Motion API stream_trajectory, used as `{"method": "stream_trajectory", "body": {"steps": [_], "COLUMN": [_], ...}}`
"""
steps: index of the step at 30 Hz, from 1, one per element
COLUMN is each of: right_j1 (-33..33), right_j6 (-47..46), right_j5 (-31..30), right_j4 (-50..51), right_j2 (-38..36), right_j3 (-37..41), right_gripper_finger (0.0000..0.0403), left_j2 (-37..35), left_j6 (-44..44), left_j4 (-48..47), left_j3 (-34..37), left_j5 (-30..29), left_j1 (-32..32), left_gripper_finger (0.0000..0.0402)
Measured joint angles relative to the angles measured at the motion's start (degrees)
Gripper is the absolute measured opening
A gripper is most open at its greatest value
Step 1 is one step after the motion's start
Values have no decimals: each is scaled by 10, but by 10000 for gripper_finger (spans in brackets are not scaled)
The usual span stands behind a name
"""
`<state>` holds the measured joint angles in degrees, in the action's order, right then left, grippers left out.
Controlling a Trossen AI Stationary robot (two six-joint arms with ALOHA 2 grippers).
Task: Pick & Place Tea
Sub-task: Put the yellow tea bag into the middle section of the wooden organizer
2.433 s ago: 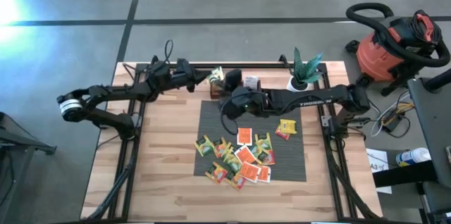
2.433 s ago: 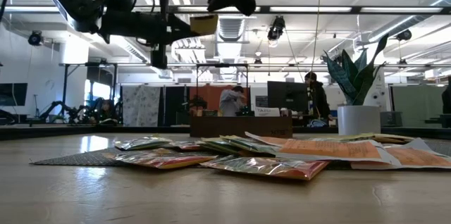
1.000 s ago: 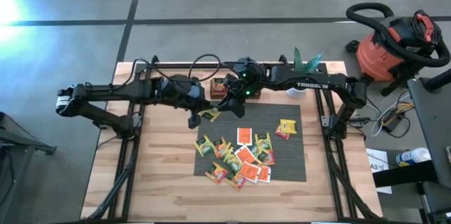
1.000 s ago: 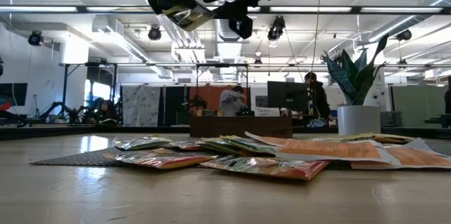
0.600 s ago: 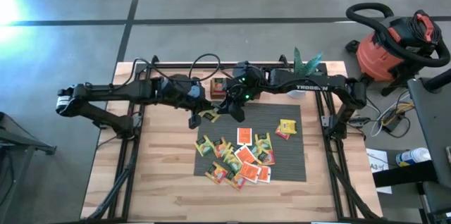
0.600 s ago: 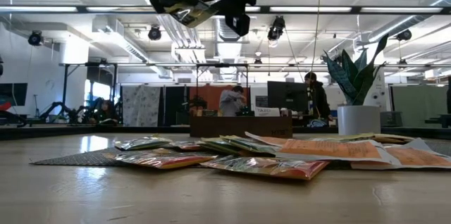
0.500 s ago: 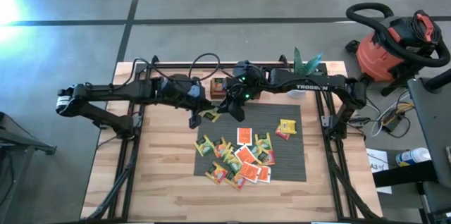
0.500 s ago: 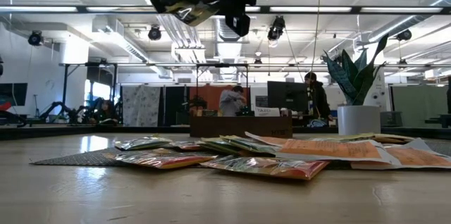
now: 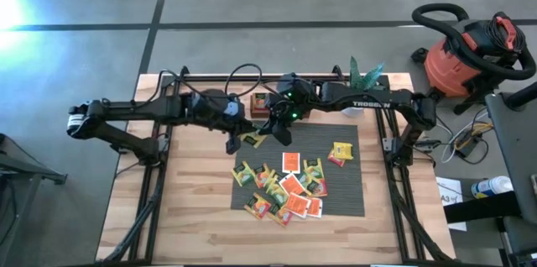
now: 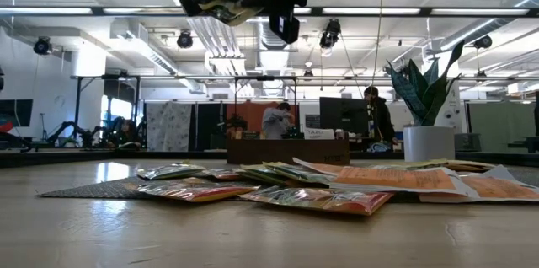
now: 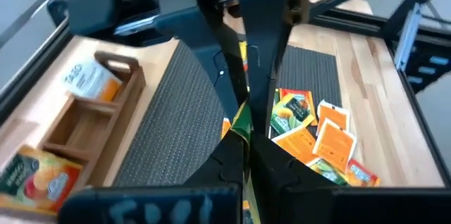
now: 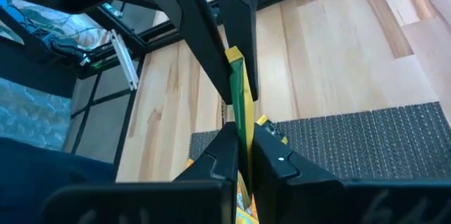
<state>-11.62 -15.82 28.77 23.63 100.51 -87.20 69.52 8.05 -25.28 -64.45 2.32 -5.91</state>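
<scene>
Overhead camera first: both dark arms meet above the far edge of the grey ribbed mat (image 9: 348, 187). The left gripper (image 9: 237, 138) and the right gripper (image 9: 270, 133) close in from opposite sides on one yellow-green tea sachet (image 9: 252, 138), held up in the air between them. The remaining tea sachets (image 9: 285, 191) lie in a loose heap on the mat nearer the front of the wooden table (image 9: 193, 217), with two more sachets (image 9: 340, 152) apart to the right. A brown wooden tray (image 9: 260, 102) sits just behind the grippers, and a potted plant (image 9: 362, 82) stands at the far right of the table. A red shop vacuum (image 9: 470, 57) is on the floor beyond.

Table-level camera: the two grippers hang high above the table, and the held sachet (image 10: 226, 11) shows between them as a pale tilted sliver. The heap of sachets (image 10: 337, 185) lies flat on the mat, the white plant pot (image 10: 429, 143) behind it.

Left wrist camera: the left fingers (image 11: 232, 155) are pinched tight on the sachet's edge (image 11: 242, 122), and the right arm's fingers come down onto the same sachet from the other side. The tray (image 11: 91, 115) holds a white sachet (image 11: 90, 82).

Right wrist camera: the right fingers (image 12: 224, 150) are clamped shut on the sachet (image 12: 238, 94), seen edge-on, with the left fingers gripping its far end.
</scene>
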Motion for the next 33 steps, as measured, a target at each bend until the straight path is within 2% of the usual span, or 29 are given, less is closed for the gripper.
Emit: {"method": "stream_trajectory", "body": {"steps": [5, 8, 14, 18, 22, 24, 27, 30, 33], "right_j1": [0, 0, 0, -1, -1, -1, -2, -2, -1], "right_j6": [-2, -7, -48, -92, -141, -169, -211, -259, -291], "right_j5": [-2, -6, -120, -191, -267, -305, -335, -353, -363], "right_j4": [17, 18, 1, -79, -203, -287, -434, -566, -616], "right_j2": [0, -3, -10, -18, -24, -25, -25, -17, 1], "right_j3": [1, 1, 1, 1, 10, 20, 48, 75, 82], "right_gripper_finger": [15, 14, 14, 14, 14, 14, 13, 13, 13], "left_j2": [-11, -22, -81, -151, -243, -290, -340, -344, -314], "left_j6": [38, 58, 101, 146, 188, 199, 201, 214, 223], "left_j4": [-45, -94, -104, -49, 72, 183, 404, 632, 756], "left_j3": [1, 1, 29, 80, 169, 230, 334, 421, 465], "left_j5": [-18, -60, -142, -203, -292, -320, -330, -331, -331], "left_j1": [0, 0, 1, 3, 11, 15, 16, 15, 15], "left_gripper_finger": [55, 81, 107, 108, 108, 108, 108, 108, 108]}}
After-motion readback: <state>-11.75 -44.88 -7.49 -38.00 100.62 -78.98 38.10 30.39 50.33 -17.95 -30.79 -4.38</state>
